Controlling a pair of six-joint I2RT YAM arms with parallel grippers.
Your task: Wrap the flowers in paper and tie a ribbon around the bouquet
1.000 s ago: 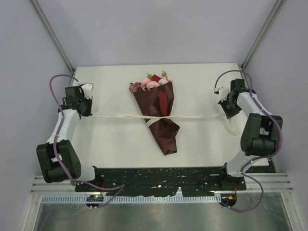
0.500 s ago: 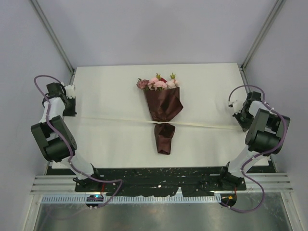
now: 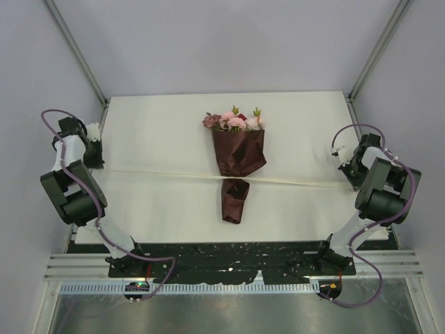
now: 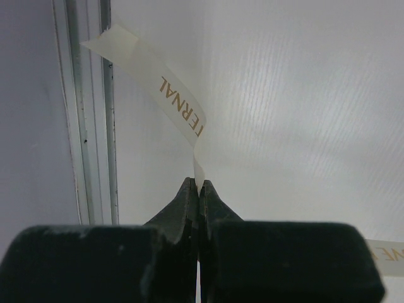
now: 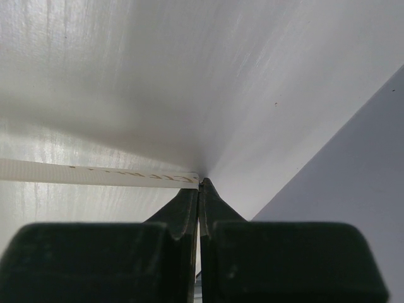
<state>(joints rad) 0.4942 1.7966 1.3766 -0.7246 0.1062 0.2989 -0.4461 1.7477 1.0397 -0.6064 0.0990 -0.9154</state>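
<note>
Top view first: 1 bouquet, 1 ribbon, 2 grippers. The bouquet lies flat around the middle of the white table. It's a cone of dark maroon, slightly glossy paper with a cluster of pink and mauve flowers and a few green leaf tips poking out of the wide far end. The cone is squeezed narrow at the waist, right where the ribbon crosses it. The ribbon is a thin cream line pulled straight out to both sides of the bouquet. The left gripper sits far off to the bouquet's left, the right gripper far off to its right, 1 at each ribbon end.

Left wrist view: the left gripper has its 2 black fingers clenched on the ribbon, a flat matte strip with gold lettering, the loose tail twisting up past the tips.

Right wrist view: the right gripper pinches the ribbon near its end, and the strip runs off leftward over the smooth table.
</note>
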